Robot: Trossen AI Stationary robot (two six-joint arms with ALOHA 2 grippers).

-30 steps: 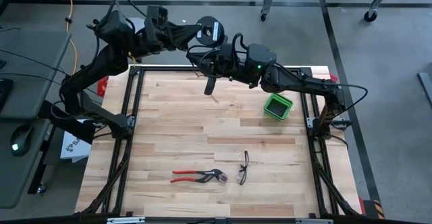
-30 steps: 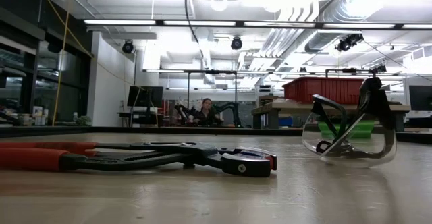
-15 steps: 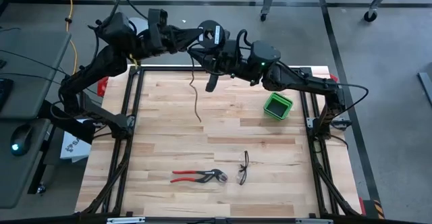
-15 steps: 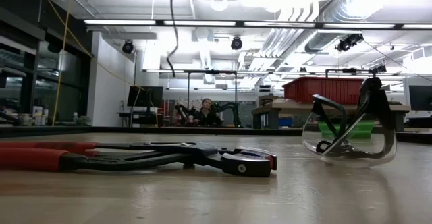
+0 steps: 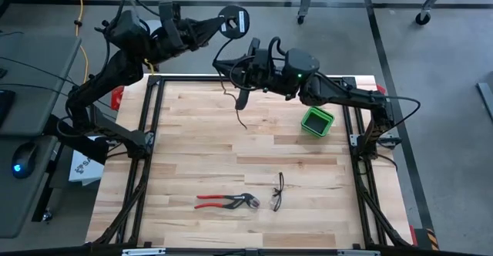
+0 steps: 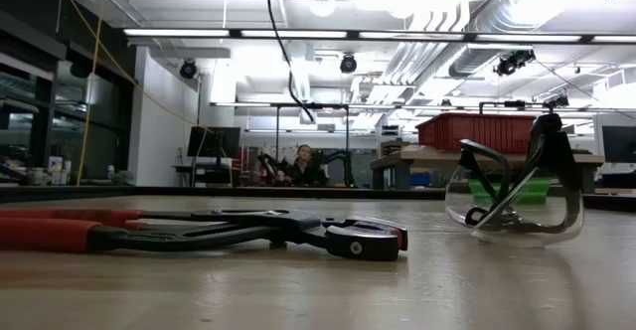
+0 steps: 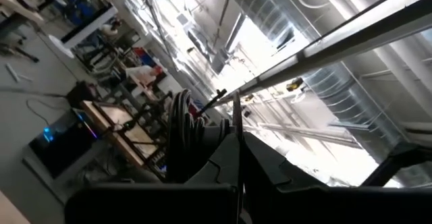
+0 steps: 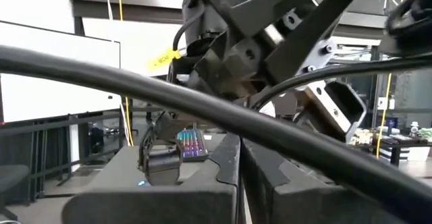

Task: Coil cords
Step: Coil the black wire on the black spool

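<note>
The cord is a thin black cable, held high over the table's far edge. Part of it is wound into a small coil (image 5: 233, 21) at my left gripper (image 5: 221, 26), which is shut on it. From there a strand drops to my right gripper (image 5: 239, 92), whose fingers are shut. The free tail (image 5: 241, 121) hangs below, clear of the wood. In the low view the tail (image 6: 282, 52) dangles from the top of the picture. In the left wrist view the coil's strands (image 7: 181, 126) lie beside my fingers. My left gripper pinches a strand of the coil (image 7: 236, 119) between its two shut fingers, which point slightly upward. The other turns (image 7: 182, 136) bunch beside the fingers. The coil hangs lifted clear, high above the table. My right gripper has the cord (image 8: 202, 113) lying across the top of its shut fingers (image 8: 223, 166). I see no strand between them and cannot tell whether they pinch it. The tail hangs slack below.
Red-handled pliers (image 5: 227, 202) and safety glasses (image 5: 277, 192) lie near the table's front edge, large in the low view at the pliers (image 6: 199, 233) and glasses (image 6: 517, 196). A green bin (image 5: 316, 121) stands at the far right. A person sits in the room beyond (image 6: 301, 166).
My left gripper has rolled at the wrist, and the coil has turned with it and shifted a little toward the far edge. The cord's free tail has swung toward the table's left and back again. My right gripper has kept its place.
</note>
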